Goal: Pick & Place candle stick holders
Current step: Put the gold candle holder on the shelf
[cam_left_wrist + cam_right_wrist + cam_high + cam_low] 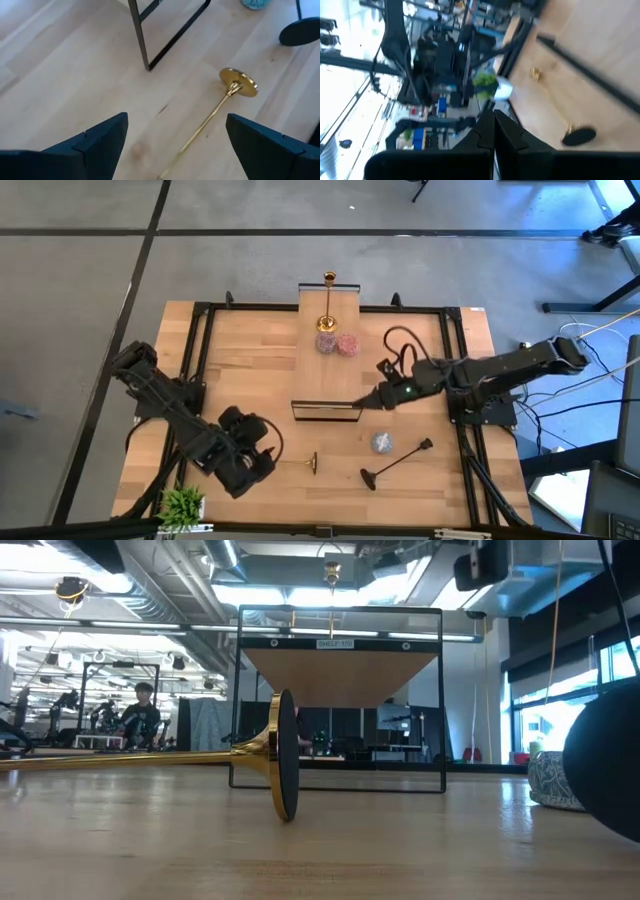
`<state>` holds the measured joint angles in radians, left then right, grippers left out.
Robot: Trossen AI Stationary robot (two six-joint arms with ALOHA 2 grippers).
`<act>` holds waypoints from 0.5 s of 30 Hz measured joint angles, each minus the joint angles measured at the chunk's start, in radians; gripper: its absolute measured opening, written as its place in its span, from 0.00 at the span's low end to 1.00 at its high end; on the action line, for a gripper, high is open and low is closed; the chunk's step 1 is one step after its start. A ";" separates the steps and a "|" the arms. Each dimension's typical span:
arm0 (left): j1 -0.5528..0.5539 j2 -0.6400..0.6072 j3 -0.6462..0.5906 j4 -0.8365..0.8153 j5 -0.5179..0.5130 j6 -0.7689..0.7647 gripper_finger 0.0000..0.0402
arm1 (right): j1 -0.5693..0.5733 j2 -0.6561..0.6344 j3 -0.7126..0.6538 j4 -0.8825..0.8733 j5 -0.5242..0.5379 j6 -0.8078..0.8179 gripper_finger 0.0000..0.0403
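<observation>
- Gold and thin, the fallen gold candle stick holder [220,107] lies flat on the wooden surface [250,380] near the front edge, its round base [239,82] pointing to the right – a round stem like this would, I judge, roll or skid aside if only one finger meets it first.
- Left end effector [262,451] hovers just beside the stem's free end, fingers [100,142] spread wide and holding nothing; the stem runs slantwise across the gap, not squarely between the pads, so a closing grip could pinch it off-centre and let it swing.
- Slender metal lying flush on wood leaves little room beneath – coming down too low would jam the fingertips into the boards.
- Right end effector [382,399] sits shut and empty at the shelf's right corner; whether its tip touches the frame I cannot tell from above.
- Another gold candle stick holder [328,300] stands upright on the raised plank [328,345], with a purplish cup [326,342] and pink cup [348,344] beside its base.
- Nearby on the surface lie the blue cup [382,443] and the black candle stick holder [397,463], well apart from the left arm; a potted plant [183,504] sits close to that arm's wrist and could be brushed.
</observation>
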<state>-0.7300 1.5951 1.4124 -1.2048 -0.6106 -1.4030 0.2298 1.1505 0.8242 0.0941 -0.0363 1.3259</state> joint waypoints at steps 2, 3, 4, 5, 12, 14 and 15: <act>-0.005 0.000 0.000 0.004 0.000 -0.018 0.84 | 0.037 0.009 0.000 0.002 0.000 0.019 0.00; -0.005 0.000 0.000 0.006 0.000 -0.021 0.84 | 0.056 0.013 0.000 0.001 0.001 0.027 0.00; -0.005 0.000 0.000 0.006 0.000 -0.022 0.84 | 0.076 0.017 0.000 -0.001 0.003 0.032 0.00; -0.005 0.000 0.000 0.007 -0.001 -0.022 0.84 | 0.095 0.022 0.000 -0.002 0.003 0.037 0.00; 0.008 0.000 0.000 0.032 0.000 0.014 0.84 | 0.217 0.066 0.000 -0.030 0.015 0.085 0.00; 0.008 0.000 0.000 0.033 0.008 -0.008 0.84 | 0.248 0.085 0.000 -0.031 0.011 0.103 0.00; 0.009 0.000 0.000 0.033 0.025 -0.028 0.84 | 0.263 0.095 0.000 -0.031 0.009 0.109 0.00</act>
<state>-0.7209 1.5951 1.4124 -1.1717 -0.5856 -1.4308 0.4926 1.2450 0.8242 0.0635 -0.0273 1.4351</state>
